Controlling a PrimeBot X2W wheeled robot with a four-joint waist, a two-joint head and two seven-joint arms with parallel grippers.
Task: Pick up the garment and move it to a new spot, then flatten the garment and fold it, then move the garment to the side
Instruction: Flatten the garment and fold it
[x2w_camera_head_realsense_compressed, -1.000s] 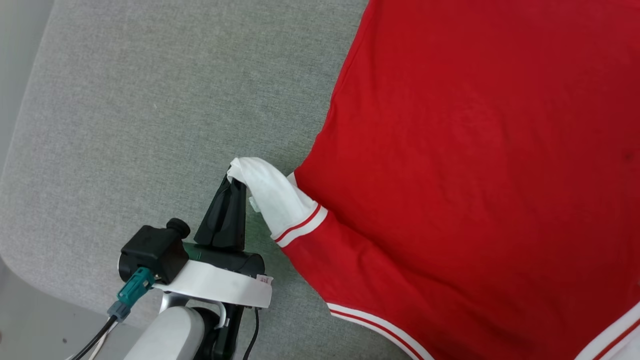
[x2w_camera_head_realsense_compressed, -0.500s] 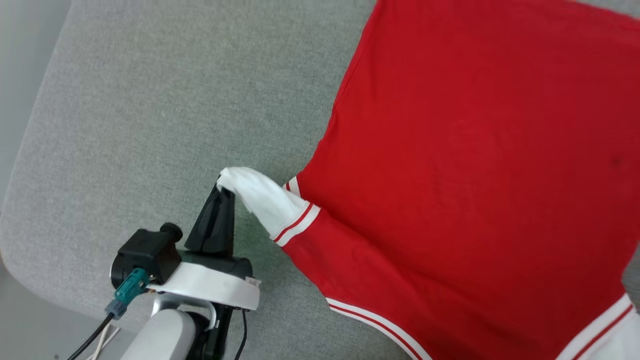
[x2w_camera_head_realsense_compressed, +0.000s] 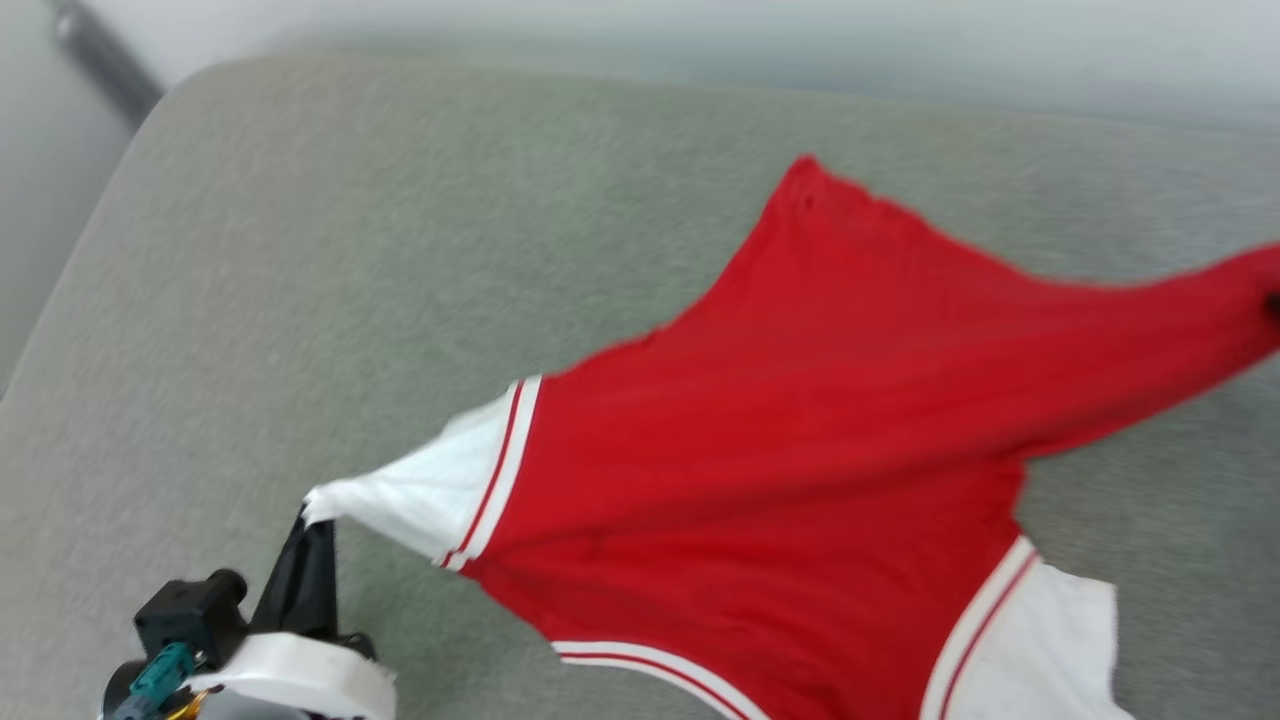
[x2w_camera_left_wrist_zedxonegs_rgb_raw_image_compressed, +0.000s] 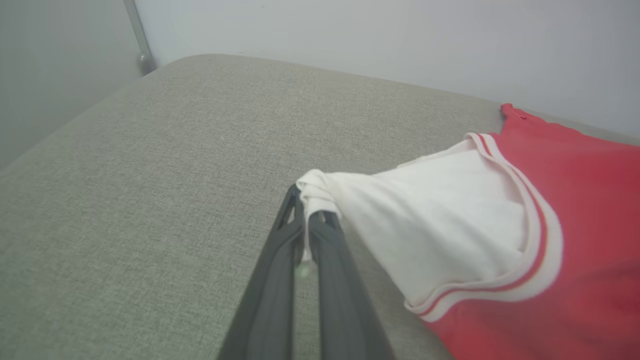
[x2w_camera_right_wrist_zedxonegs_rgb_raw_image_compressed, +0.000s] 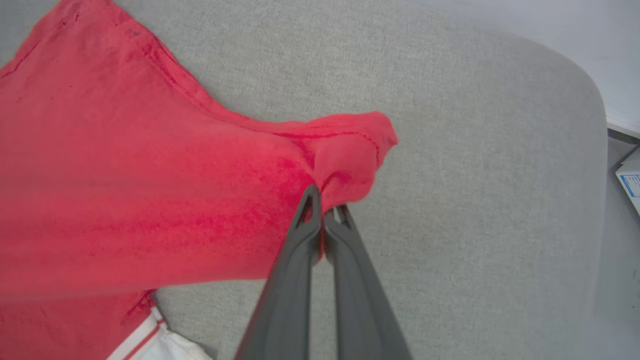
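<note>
The garment (x2w_camera_head_realsense_compressed: 800, 450) is a red shirt with white striped-trim sleeves, stretched out above the grey padded surface (x2w_camera_head_realsense_compressed: 300, 250); its plain red side faces up, letters hidden. My left gripper (x2w_camera_head_realsense_compressed: 312, 520) at the lower left is shut on the tip of the white sleeve (x2w_camera_left_wrist_zedxonegs_rgb_raw_image_compressed: 450, 225), seen close between its fingers (x2w_camera_left_wrist_zedxonegs_rgb_raw_image_compressed: 307, 220). My right gripper (x2w_camera_right_wrist_zedxonegs_rgb_raw_image_compressed: 325, 207) is shut on a bunched red corner of the garment (x2w_camera_right_wrist_zedxonegs_rgb_raw_image_compressed: 150, 175), which runs off the right edge of the head view. A second white sleeve (x2w_camera_head_realsense_compressed: 1040, 640) lies at the bottom right.
The grey padded surface has rounded corners and drops off at its left edge (x2w_camera_head_realsense_compressed: 60, 300) and right edge (x2w_camera_right_wrist_zedxonegs_rgb_raw_image_compressed: 595, 150). A pale wall (x2w_camera_left_wrist_zedxonegs_rgb_raw_image_compressed: 400, 40) and a metal pole (x2w_camera_left_wrist_zedxonegs_rgb_raw_image_compressed: 137, 35) stand behind it. A white box (x2w_camera_right_wrist_zedxonegs_rgb_raw_image_compressed: 631, 182) sits beyond the right edge.
The head camera has tilted up and pulled back. The garment is now lifted and pulled taut between both grippers; my left gripper has drawn the white sleeve out toward the lower left.
</note>
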